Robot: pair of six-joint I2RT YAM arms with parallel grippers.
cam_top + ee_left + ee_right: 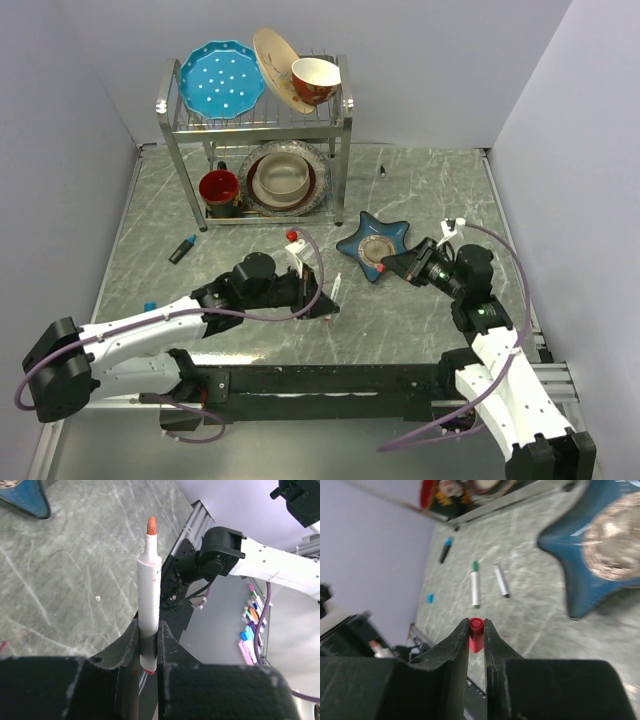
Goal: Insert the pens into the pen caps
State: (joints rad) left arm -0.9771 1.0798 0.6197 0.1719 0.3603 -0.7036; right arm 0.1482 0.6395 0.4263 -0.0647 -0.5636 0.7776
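L gripper fingers pinch white pen low on barrel, red tip up, uncapped. R gripper fingers squeeze red cap btwn tips, above table. Lying on it further off: green-ended pen, dark-ended pen just beside, blue-ended marker & blue cap nr the wall.

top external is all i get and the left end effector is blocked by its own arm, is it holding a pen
observer: yes. In the left wrist view the left end effector is shut on a white pen whose bare red tip points away from the wrist.
operator: and the right one
observer: in the right wrist view the right end effector pinches a red cap.
operator: any other pens around
observer: the right wrist view shows a green-ended pen and a grey pen lying side by side, not touching.
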